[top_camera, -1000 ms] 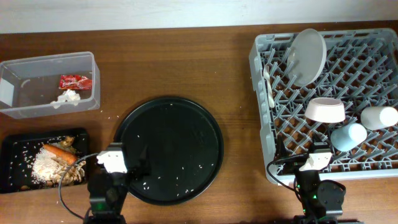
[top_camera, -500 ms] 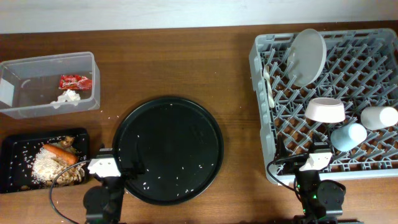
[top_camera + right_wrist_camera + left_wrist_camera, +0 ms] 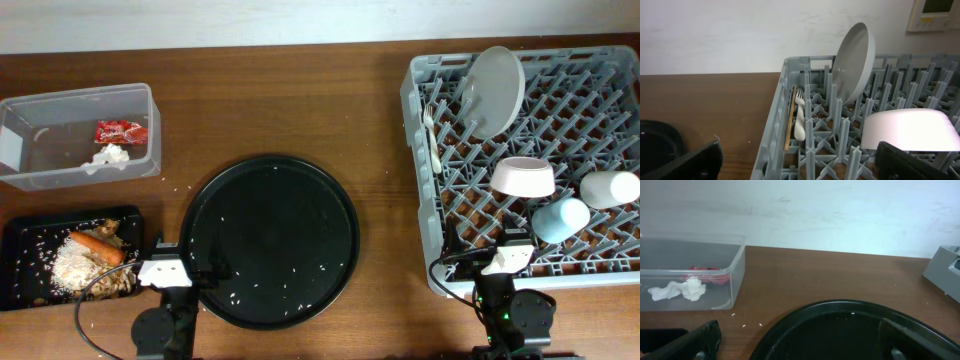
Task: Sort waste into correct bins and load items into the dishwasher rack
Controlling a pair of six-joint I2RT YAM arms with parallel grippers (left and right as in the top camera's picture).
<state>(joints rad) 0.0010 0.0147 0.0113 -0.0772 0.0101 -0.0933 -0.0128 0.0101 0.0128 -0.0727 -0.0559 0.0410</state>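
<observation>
Standing in the dishwasher rack (image 3: 415, 180) at the table's (image 3: 300, 100) right edge are six items. One white plate (image 3: 497, 90) stands on edge near the far side, and one fork (image 3: 433, 135) and one wooden chopstick lie along the rack's left wall. One bowl (image 3: 522, 177) sits upside down, and two cups, light-blue (image 3: 560, 219) and cream-white (image 3: 609, 187), lie near the right side.

At the left edge, the clear tub (image 3: 20, 110) holds two pieces of waste: one snack wrapper (image 3: 121, 131) and one crumpled tissue (image 3: 108, 155). At the near left corner, the flat black tray (image 3: 20, 235) carries one carrot (image 3: 96, 247) on the rice (image 3: 70, 268).

One round black tray (image 3: 272, 240) with scattered grains sits mid-table. The left gripper (image 3: 797, 330) and the right gripper (image 3: 797, 150) are at the near edge, both spread wide and holding nothing.
</observation>
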